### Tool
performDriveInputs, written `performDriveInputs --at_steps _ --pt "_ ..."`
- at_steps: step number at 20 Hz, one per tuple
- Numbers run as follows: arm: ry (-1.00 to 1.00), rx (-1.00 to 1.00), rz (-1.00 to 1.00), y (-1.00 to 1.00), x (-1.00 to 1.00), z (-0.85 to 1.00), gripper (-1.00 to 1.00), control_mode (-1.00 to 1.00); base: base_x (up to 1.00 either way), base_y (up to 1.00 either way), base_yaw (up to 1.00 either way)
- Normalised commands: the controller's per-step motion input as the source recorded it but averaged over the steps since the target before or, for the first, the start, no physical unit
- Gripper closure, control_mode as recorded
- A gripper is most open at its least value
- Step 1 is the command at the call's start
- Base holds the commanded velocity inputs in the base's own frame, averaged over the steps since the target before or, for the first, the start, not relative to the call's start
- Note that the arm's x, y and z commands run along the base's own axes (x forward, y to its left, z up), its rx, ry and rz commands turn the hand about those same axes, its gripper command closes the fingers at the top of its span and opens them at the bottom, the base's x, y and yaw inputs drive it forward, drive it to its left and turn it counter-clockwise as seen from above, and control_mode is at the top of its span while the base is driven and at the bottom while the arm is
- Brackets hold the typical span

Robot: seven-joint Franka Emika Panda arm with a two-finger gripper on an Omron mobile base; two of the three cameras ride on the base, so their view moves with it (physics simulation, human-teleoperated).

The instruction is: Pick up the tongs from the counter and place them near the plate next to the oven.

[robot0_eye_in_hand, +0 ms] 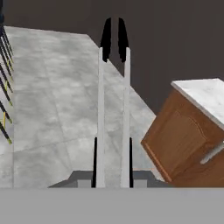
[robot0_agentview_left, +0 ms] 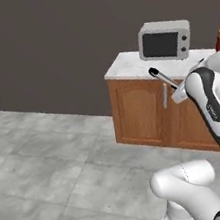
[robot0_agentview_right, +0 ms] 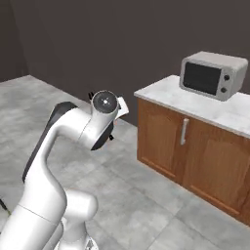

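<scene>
The gripper (robot0_eye_in_hand: 113, 179) holds the tongs (robot0_eye_in_hand: 113, 105); the jaws are clenched on the two silver arms near their lower end. In the hand view, the long axis of the tongs runs straight away from the gripper, and the two black tips stand side by side at the far end, above the grey tiled floor (robot0_eye_in_hand: 52, 100). In the left base view, the tongs (robot0_agentview_left: 162, 78) project from the hand up and to the left, in the air, rounded black end leading, in front of the counter (robot0_agentview_left: 130, 65). Past the tongs, the counter carries a grey microwave (robot0_agentview_left: 164, 40) towards its rear edge, on a brown wooden cabinet (robot0_agentview_left: 140, 109).
</scene>
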Motion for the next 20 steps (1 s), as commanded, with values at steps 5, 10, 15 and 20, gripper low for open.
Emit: performDriveInputs --at_steps 5,10,15,20 --pt "0.0 0.0 0.0 0.0 0.0 0.0 1.0 1.0 0.0 0.23 0.75" --pt "0.0 0.0 0.0 0.0 0.0 0.0 1.0 1.0 0.0 0.02 0.7" --pt "0.0 0.0 0.0 0.0 0.0 0.0 1.0 1.0 0.0 0.15 0.68" --pt "0.0 0.0 0.0 0.0 0.0 0.0 1.0 1.0 0.03 0.7 0.57"
